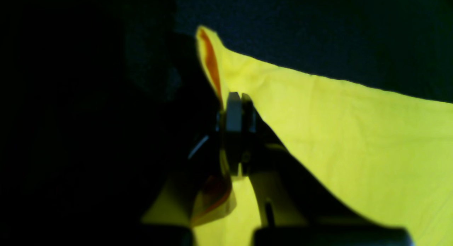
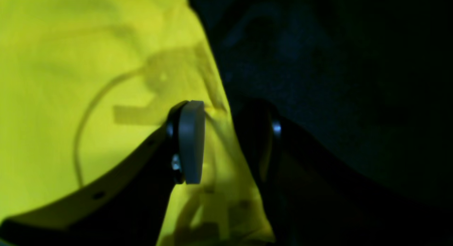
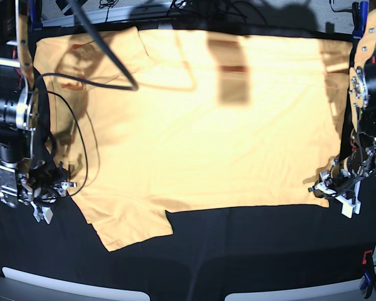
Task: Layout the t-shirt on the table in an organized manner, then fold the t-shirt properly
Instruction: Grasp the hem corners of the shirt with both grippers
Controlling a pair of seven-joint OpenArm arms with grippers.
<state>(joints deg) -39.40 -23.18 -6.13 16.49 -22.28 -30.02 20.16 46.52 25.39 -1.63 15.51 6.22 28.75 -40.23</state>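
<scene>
Two robot arms work at opposite ends of the t-shirt [image 3: 200, 125], a plain orange-yellow garment spread nearly flat and sideways across the black surface [image 3: 238, 251]. In the base view the shirt fills most of the upper and middle area, with one short sleeve pointing toward the near edge at lower left and the other lying at the far left corner. Shadows of arms and cables fall across the cloth.

The left claw [image 3: 331, 185] sits at the shirt's near right corner. Its wrist view shows the left claw [image 1: 239, 113] with its fingers pressed together on a raised peak of the fabric edge, the cloth rising in a small fold above the grip and sloping away flat to the right.

The right claw [image 3: 45, 188] sits at the shirt's left edge, beside the near sleeve. In its wrist view the right claw [image 2: 230, 139] has its fingers narrowly apart, and a ridge of yellow fabric edge runs between them. One grey pad [image 2: 191, 141] lies close against the cloth; the pads do not grip it yet.

A black cable [image 3: 106, 50] crosses the far left of the shirt.
</scene>
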